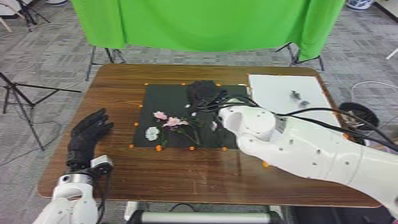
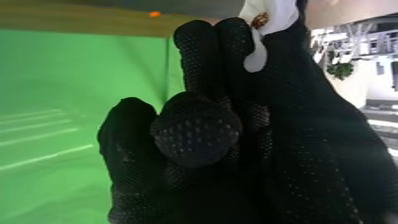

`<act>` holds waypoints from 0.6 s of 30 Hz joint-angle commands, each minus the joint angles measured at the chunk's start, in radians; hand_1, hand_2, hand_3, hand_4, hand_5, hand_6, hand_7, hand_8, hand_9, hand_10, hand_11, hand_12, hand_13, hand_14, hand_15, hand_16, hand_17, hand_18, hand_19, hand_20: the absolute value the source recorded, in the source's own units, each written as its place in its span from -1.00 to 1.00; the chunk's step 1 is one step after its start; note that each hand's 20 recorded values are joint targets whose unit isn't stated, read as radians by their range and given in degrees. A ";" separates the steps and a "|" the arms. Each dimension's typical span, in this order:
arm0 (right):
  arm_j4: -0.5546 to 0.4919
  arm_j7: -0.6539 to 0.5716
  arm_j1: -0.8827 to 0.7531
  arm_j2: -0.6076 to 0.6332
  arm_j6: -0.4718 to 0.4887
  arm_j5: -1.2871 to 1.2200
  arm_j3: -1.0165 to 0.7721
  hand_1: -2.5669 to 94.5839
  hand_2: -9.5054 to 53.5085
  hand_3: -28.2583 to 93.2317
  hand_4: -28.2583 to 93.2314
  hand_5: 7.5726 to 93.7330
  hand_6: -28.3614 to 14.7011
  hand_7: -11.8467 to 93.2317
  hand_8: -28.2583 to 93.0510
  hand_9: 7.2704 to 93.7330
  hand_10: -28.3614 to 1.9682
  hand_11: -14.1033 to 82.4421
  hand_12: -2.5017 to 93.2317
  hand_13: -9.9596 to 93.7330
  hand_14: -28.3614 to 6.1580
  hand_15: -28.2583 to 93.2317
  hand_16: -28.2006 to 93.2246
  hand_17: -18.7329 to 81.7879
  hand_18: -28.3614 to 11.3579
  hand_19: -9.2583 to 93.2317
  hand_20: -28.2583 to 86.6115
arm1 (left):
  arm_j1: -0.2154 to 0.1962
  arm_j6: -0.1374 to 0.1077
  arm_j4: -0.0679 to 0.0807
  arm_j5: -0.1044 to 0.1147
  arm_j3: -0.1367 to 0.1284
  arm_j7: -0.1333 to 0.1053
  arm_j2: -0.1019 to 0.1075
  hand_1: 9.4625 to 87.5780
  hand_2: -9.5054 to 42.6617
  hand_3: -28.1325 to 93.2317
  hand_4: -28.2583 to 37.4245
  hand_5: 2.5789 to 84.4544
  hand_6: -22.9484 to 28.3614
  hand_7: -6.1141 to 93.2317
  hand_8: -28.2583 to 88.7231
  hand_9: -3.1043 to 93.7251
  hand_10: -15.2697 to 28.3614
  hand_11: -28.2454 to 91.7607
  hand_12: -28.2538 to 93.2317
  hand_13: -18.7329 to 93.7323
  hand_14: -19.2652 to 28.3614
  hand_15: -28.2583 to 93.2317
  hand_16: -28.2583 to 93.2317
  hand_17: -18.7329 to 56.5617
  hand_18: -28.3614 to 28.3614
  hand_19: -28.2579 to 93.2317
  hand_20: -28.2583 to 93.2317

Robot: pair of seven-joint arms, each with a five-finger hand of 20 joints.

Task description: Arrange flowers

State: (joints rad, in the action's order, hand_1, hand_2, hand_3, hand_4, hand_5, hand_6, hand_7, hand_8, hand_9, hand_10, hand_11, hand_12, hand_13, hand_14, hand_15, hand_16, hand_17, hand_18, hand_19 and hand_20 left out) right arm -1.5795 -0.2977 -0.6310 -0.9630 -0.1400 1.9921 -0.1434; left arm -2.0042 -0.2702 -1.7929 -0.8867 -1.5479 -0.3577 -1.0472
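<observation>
Because the right hand (image 1: 204, 92) has its thumb folded in against its fingers, with a white-petalled bloom (image 2: 256, 56) pinched among them, the first danger is bruising: the petals lie right up against the glove, and a little more squeeze could crease or tear them. Too slack a grip invites the opposite trouble, since the petals look smooth and the flower could swivel or slip out sideways as the wrist turns. The hand is over the far part of the dark mat (image 1: 160, 95), while the pink flowers (image 1: 173, 121) and a white flower (image 1: 152, 133) lie nearer the robot on that mat, their leafy stems (image 1: 188, 132) crossing; a low sweep back over them could snag a stem and pull the whole group askew. The black cables (image 1: 306, 112) looping from the right wrist might brush loose blooms too. On release, a petal could cling to the textured glove, so the fingers would do well to part slowly. The left hand (image 1: 89, 132), its fingers loosely extended beside the mat, touches no flower and poses little risk unless it swings inward.
</observation>
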 commanded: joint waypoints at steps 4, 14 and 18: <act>0.008 -0.015 -0.002 -0.011 0.030 -0.003 0.004 0.16 -0.86 0.43 -0.83 0.55 0.50 -0.34 -0.47 0.54 0.09 -0.44 -0.44 0.90 0.48 0.49 -0.03 0.60 -0.26 1.00 0.48 | -0.001 0.021 0.014 0.001 0.004 0.010 -0.005 -0.41 -0.86 0.65 -0.63 -0.01 -0.10 -0.49 -0.67 -0.14 0.22 -0.18 -0.33 -0.01 0.50 -0.06 -0.55 -0.28 0.50 -0.23 -0.19; 0.001 -0.031 0.003 -0.013 0.063 -0.023 -0.014 0.06 -0.96 0.44 -0.79 0.36 0.39 -0.35 -0.47 0.40 0.02 -0.44 -0.54 0.88 0.46 0.48 -0.04 0.58 -0.27 1.00 0.46 | 0.014 0.027 0.021 -0.001 0.014 0.011 -0.006 -0.43 -0.86 0.66 -0.63 -0.02 -0.10 -0.50 -0.67 -0.15 0.22 -0.19 -0.33 -0.01 0.50 -0.07 -0.54 -0.29 0.51 -0.24 -0.19; 0.002 -0.029 0.003 -0.012 0.071 -0.025 -0.018 0.01 -0.99 0.49 -0.80 0.33 0.38 -0.37 -0.48 0.38 0.01 -0.44 -0.55 0.87 0.46 0.48 -0.04 0.57 -0.28 1.00 0.46 | 0.013 0.025 0.021 0.002 0.016 0.010 -0.005 -0.43 -0.86 0.65 -0.63 -0.03 -0.11 -0.49 -0.67 -0.15 0.22 -0.19 -0.32 -0.02 0.51 -0.07 -0.54 -0.29 0.51 -0.24 -0.19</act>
State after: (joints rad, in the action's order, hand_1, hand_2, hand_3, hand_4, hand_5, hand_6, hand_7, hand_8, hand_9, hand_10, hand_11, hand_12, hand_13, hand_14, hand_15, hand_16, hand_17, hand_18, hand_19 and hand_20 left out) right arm -1.5729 -0.3211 -0.6409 -0.9730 -0.0863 1.9672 -0.1496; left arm -1.9853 -0.2572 -1.7810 -0.8865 -1.5396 -0.3577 -1.0468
